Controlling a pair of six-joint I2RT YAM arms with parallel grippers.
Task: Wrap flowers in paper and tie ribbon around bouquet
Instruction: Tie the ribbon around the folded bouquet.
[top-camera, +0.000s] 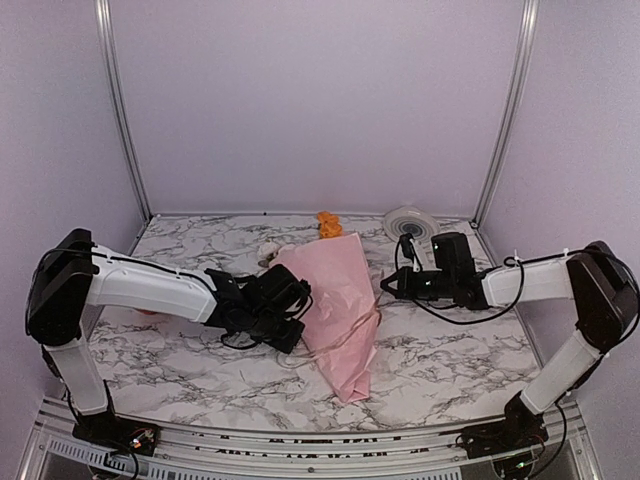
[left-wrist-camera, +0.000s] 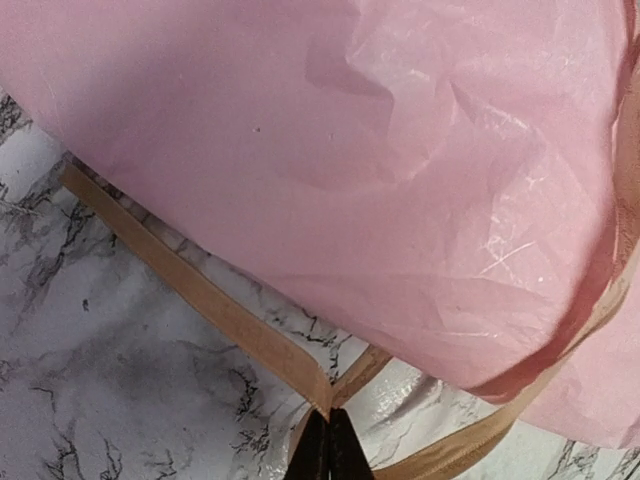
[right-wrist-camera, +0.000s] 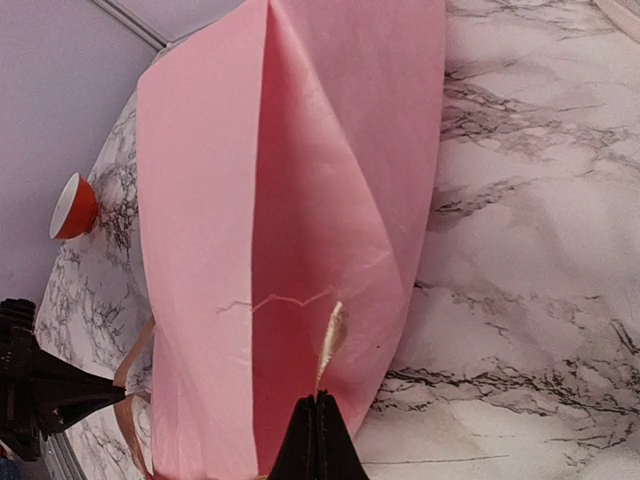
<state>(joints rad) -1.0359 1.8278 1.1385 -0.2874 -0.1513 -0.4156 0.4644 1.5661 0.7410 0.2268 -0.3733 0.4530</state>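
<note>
The bouquet (top-camera: 335, 310), a pink paper cone with an orange bloom (top-camera: 327, 225) at its far end, was laid at the middle of the marble desk (top-camera: 180, 350). The tan ribbon (left-wrist-camera: 200, 290) was passed around it. One stretch was pinched in the closed left jaws and a loose end in the closed right jaws.

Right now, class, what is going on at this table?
Two robot arms are tying a bouquet. Its pink paper cone lies on the marble table, an orange bloom at the wide end. The left gripper is shut on the tan ribbon beside the cone; the right gripper pinches ribbon on the opposite side.
</note>
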